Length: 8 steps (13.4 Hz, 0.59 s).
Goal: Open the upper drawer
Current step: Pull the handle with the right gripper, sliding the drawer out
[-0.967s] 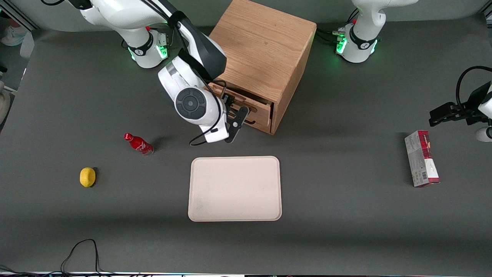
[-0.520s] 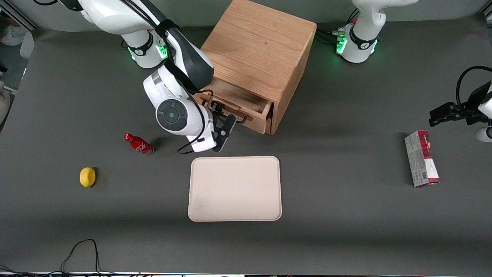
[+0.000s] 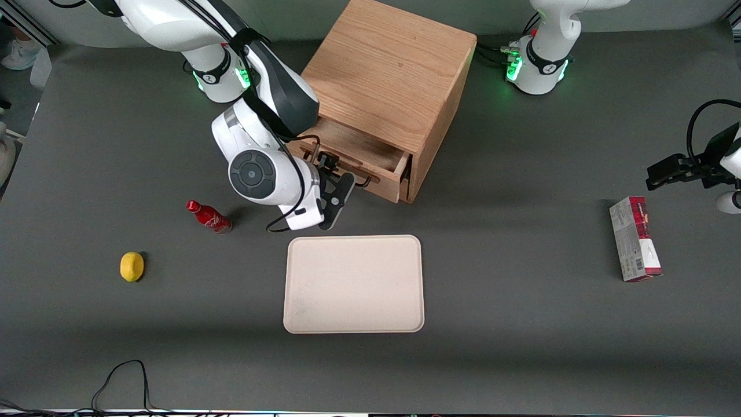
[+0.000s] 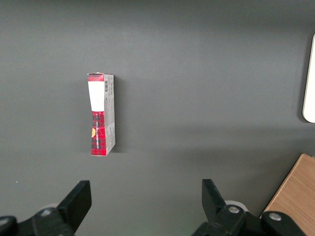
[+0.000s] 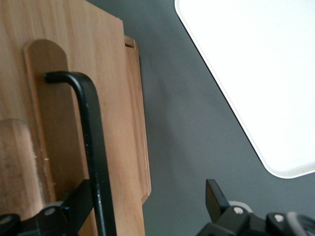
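Upper drawer pulled out, interior bare; gripper at handle.

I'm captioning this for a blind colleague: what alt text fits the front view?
The gripper is at the black handle of the upper drawer, pulled partly out of an oak cabinet. A beige tray lies nearer the camera.
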Tool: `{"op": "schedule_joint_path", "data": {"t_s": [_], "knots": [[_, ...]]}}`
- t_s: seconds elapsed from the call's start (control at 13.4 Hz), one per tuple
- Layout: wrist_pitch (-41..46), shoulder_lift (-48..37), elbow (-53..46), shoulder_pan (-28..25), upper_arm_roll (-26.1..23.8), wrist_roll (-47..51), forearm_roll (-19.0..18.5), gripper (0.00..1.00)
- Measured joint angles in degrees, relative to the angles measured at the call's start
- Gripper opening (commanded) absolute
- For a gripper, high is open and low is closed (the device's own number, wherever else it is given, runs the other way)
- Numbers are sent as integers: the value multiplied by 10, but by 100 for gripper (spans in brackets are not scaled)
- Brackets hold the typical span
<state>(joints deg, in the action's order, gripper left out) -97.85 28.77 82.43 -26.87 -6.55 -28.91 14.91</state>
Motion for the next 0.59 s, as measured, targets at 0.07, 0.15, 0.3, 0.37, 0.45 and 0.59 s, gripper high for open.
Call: {"op": "schedule_joint_path", "data": {"t_s": [0.07,0.15,0.3,0.37,0.45,0.59], "knots": [[0,0,0,1,0,0,2,100],[0,0,0,2,0,0,3,100],[-1,0,0,3,0,0,4,100],[-2,0,0,3,0,0,4,100],[-3,0,-1,3,0,-1,4,100],[-4,0,-6,3,0,-2,4,100]]}}
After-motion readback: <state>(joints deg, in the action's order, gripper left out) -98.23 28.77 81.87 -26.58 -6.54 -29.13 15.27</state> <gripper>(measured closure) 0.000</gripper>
